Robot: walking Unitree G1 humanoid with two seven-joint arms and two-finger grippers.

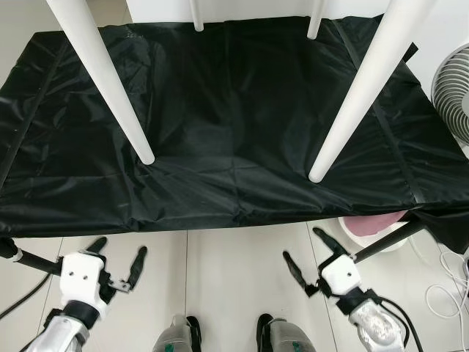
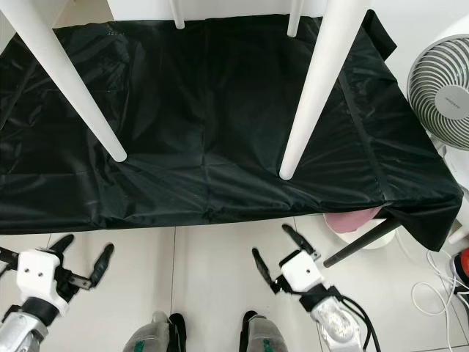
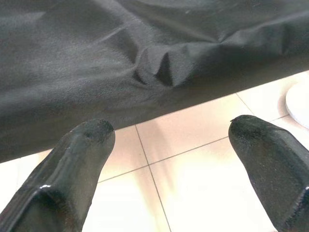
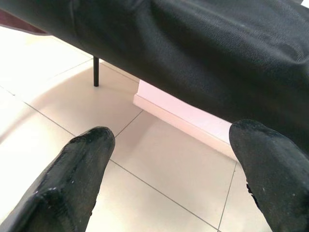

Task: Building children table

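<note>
I hold my left gripper and right gripper open and empty below the black-draped desk, where four white table legs already appear fitted.

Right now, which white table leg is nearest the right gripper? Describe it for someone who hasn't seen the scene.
Start at the black cloth covering the work surface; four white legs stand on it. Take the front leg on the robot's right, toward the fan. It is thick and tapered, unlike the two thin-looking rear legs.
</note>
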